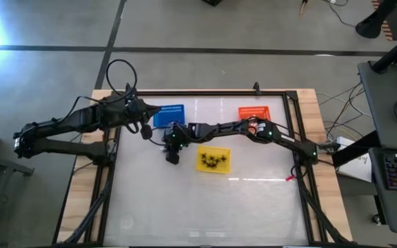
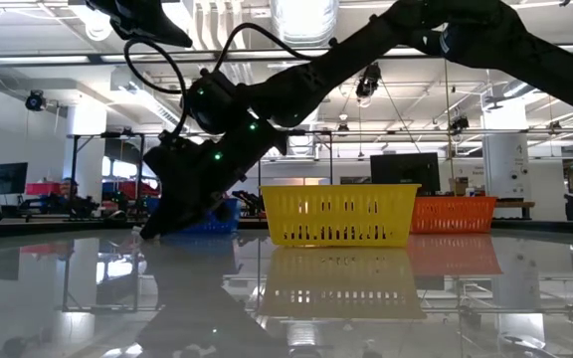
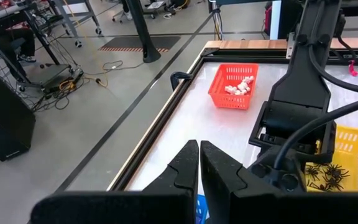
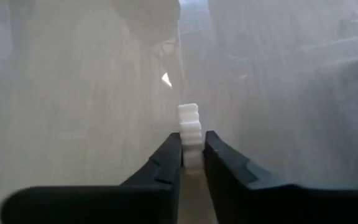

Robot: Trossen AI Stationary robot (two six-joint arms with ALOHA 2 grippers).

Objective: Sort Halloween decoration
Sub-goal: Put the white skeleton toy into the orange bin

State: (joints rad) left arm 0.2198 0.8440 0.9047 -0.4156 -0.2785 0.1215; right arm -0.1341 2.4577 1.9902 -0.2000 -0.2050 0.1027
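Note:
A small white ridged trinket [image 4: 189, 124] lies on the glass table, left of the yellow basket [image 1: 214, 160]. My right gripper [image 4: 191, 155] reaches down to it, shut on its near end; the high view shows this gripper [image 1: 173, 156] beside the yellow basket. That basket holds several black spider trinkets [image 3: 328, 175]. The orange basket [image 3: 234, 86] holds white trinkets [image 3: 239, 87]. My left gripper [image 3: 199, 163] hangs shut and empty above the table next to the blue basket [image 1: 169, 115]. My right gripper pinches the white trinket's near end [image 4: 191, 149] between its two fingers, one on each long side. The fingers slant down from the table's right side and lie along the trinket. The trinket's far end [image 4: 188, 112] sticks out past the fingertips, low at the glass.
The three baskets stand in the far half of the table: blue at the left, orange [image 1: 253, 112] at the right, yellow nearer the middle. A black frame [image 1: 291, 138] rims the glass. The near half of the table [image 1: 205, 207] shows bare glass.

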